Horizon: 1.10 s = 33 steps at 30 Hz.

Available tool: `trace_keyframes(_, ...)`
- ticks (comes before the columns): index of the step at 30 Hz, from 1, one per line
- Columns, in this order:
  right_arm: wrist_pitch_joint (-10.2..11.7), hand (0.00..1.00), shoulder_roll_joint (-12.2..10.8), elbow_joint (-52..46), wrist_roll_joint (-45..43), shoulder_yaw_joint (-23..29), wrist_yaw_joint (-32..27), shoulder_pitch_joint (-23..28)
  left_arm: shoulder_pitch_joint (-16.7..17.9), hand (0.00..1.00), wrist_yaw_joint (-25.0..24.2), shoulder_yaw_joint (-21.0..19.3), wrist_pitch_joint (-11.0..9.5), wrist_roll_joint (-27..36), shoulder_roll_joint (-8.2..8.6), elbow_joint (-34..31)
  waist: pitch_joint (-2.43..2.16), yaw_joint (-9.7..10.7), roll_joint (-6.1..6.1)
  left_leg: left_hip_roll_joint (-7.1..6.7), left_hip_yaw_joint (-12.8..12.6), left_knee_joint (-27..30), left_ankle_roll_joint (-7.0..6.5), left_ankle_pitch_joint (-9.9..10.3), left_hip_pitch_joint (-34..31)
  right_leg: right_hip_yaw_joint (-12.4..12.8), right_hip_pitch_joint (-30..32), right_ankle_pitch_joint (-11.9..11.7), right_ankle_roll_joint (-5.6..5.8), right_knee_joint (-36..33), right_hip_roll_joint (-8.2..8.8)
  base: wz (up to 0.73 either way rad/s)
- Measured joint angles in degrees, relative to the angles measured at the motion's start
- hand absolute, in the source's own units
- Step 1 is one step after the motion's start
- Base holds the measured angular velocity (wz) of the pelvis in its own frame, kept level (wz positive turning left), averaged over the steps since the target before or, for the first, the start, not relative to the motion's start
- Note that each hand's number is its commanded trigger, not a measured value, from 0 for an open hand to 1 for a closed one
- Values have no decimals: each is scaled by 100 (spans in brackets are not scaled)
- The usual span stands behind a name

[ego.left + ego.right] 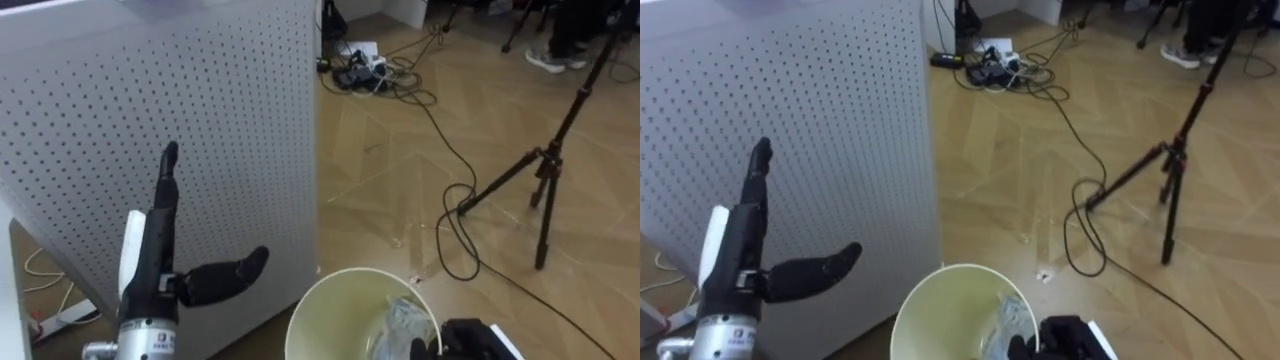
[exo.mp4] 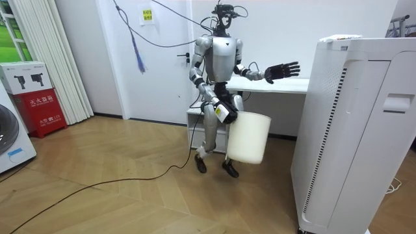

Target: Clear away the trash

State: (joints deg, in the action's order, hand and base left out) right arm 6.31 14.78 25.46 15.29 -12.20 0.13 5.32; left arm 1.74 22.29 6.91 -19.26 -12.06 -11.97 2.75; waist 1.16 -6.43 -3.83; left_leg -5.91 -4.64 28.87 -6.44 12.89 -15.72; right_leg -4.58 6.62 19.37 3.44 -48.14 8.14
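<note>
In the left eye view the left hand is raised in front of a perforated cabinet. Its fingers are straight, the thumb is spread to the side, and it is empty. At the bottom edge the right hand grips the bin by its rim, with a dark fingertip hooked inside. Crumpled wrapping lies in the bin against that side of the rim. A small pale scrap lies on the floor just past the bin's far rim, near a looped cable and a tripod.

In the room view the robot stands upright between a table and the cabinet. The bin hangs at its right hip and its left arm reaches forward.

The right eye view shows the scrap apart from the cable. The white packet on top of the cabinet is probably the next piece. The left hand should rise over the cabinet's top, come down from above and grasp the packet. The bin should stay level so the wrapping stays in, and its rim should be brought close under the drop.
</note>
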Motion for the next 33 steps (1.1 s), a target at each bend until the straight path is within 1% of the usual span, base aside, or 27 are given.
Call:
trace_keyframes(1,0,100,-3,0,0,-2,-6,0,-38,0,23,0,-4,-2,-7,0,17,-6,21,2,12,25,-15,59,74,-15,65,-161,-2,-204,17,6)
trace_keyframes(2,0,100,-2,-21,0,0,-4,-1,-104,0,127,3,-26,9,-12,-4,56,-5,101,23,99,26,-44,167,209,-32,175,-365,28,-508,-6,-6)
trace_keyframes(3,1,100,-3,-54,0,1,8,-19,-125,0,243,-18,-85,8,-32,-17,45,-24,161,40,194,-52,-48,197,280,-31,396,-178,-10,-539,-39,-7)
trace_keyframes(4,1,100,-2,-94,-1,1,21,-21,-127,0,284,-32,-98,8,-40,-36,46,-22,185,43,232,-113,-51,196,308,-47,531,-73,-46,-493,-61,6)
trace_keyframes(5,1,100,-1,-146,-16,2,46,-20,-146,0,355,-33,-113,10,-44,-44,38,31,239,50,355,-174,-52,191,354,-53,749,41,-89,-171,-165,28)
trace_keyframes(6,1,100,-1,-147,-39,2,58,-18,-185,0,366,-22,-114,11,-45,-43,39,80,246,49,448,-228,-50,191,437,-19,871,64,-115,350,-247,49)
trace_keyframes(7,1,100,-3,-148,-103,1,66,-16,-189,0,380,-11,-120,11,-45,-43,33,144,255,39,564,-324,-48,193,565,-8,939,21,-154,976,-304,48)
trace_keyframes(8,1,100,0,-148,-161,1,62,-16,-189,0,385,0,-120,15,-45,-43,33,168,259,34,634,-382,-46,192,639,-1,951,-65,-194,1325,-333,53)
trace_keyframes(9,1,100,4,-151,-239,1,37,-19,-191,0,403,15,-124,13,-45,-44,25,213,253,18,729,-452,-23,203,738,-5,923,-419,-217,2001,-386,57)
trace_keyframes(10,1,100,15,-141,-334,0,16,-13,-158,0,426,21,-122,-13,-25,-40,12,273,274,17,841,-482,33,237,843,-12,877,-1037,-280,2249,-427,59)
trace_keyframes(11,1,100,19,-140,-361,1,12,5,-96,0,437,39,-141,-53,-23,-50,-10,288,299,44,854,-537,45,229,896,-18,796,-1054,-295,2322,-424,38)
trace_keyframes(12,1,100,33,-142,-364,1,17,6,32,0,468,64,-239,-249,-24,-65,-17,219,304,119,852,-694,88,203,1003,-18,641,-1066,-316,2525,-503,13)
trace_keyframes(13,1,100,37,-142,-364,0,21,10,120,0,515,66,-315,-409,-26,-91,-21,127,309,194,847,-849,128,179,1089,-29,518,-1095,-364,2721,-578,4)
trace_keyframes(14,1,100,37,-143,-361,-3,26,10,174,0,525,65,-326,-457,-32,-142,-20,101,309,231,836,-913,144,171,1136,-33,454,-1110,-387,2807,-615,10)
trace_keyframes(16,1,100,25,-147,-358,-11,36,10,340,0,521,68,-310,-563,-34,-282,-23,52,311,344,800,-1079,207,155,1324,-101,208,-1133,-425,3048,-705,15)
trace_keyframes(17,1,100,25,-149,-359,-12,48,10,354,0,520,69,-300,-581,-34,-284,-27,35,309,363,800,-1122,218,149,1366,-112,163,-1137,-431,3087,-724,11)
trace_keyframes(19,1,100,28,-172,-358,-12,116,4,386,0,511,69,-215,-622,-34,-387,-31,15,303,430,842,-1229,243,144,1461,-202,21,-1157,-466,3244,-773,14)
trace_keyframes(21,1,100,30,-172,-359,-11,181,-2,387,0,512,60,-164,-651,-34,-446,-32,-30,299,441,854,-1280,274,126,1507,-204,-6,-1158,-467,3252,-785,8)
trace_keyframes(23,1,100,24,-172,-363,-15,248,-1,385,0,515,3,-119,-686,-34,-470,-28,-28,291,443,904,-1369,305,106,1589,-213,-51,-1158,-468,3253,-789,4)
trace_keyframes(24,1,100,18,-172,-361,-15,265,-2,385,0,538,-49,-114,-742,-35,-540,-31,-32,268,445,947,-1416,305,106,1624,-211,-61,-1154,-473,3250,-798,4)
trace_keyframes(26,2,100,-2,-172,-356,-14,319,-4,380,0,605,-135,-117,-836,-34,-787,-28,-27,211,443,956,-1440,305,106,1633,-226,-67,-1154,-477,3250,-796,2)
trace_keyframes(28,2,100,-1,-172,-356,-13,385,5,356,0,724,-245,-150,-955,-39,-992,-30,-16,183,423,958,-1441,305,106,1630,-343,-106,-1155,-478,3251,-754,7)
trace_keyframes(29,2,100,-1,-173,-357,-9,383,17,340,0,761,-273,-155,-1028,-39,-1007,-30,-11,183,420,954,-1444,305,106,1633,-356,-123,-1155,-478,3255,-746,12)
trace_keyframes(31,3,100,-10,-181,-367,21,373,30,323,0,921,-386,-187,-1355,-38,-1091,-32,52,171,408,978,-1460,304,108,1636,-448,-194,-1156,-478,3284,-736,19)
trace_keyframes(32,5,100,-14,-189,-367,42,381,30,323,0,961,-402,-204,-1399,-41,-1104,-32,79,171,410,978,-1455,304,108,1635,-496,-220,-1157,-476,3305,-734,34)
trace_keyframes(33,5,100,-16,-193,-368,46,390,30,324,0,1044,-406,-228,-1404,-43,-1115,-33,154,174,415,979,-1450,304,108,1635,-584,-290,-1164,-469,3370,-726,40)
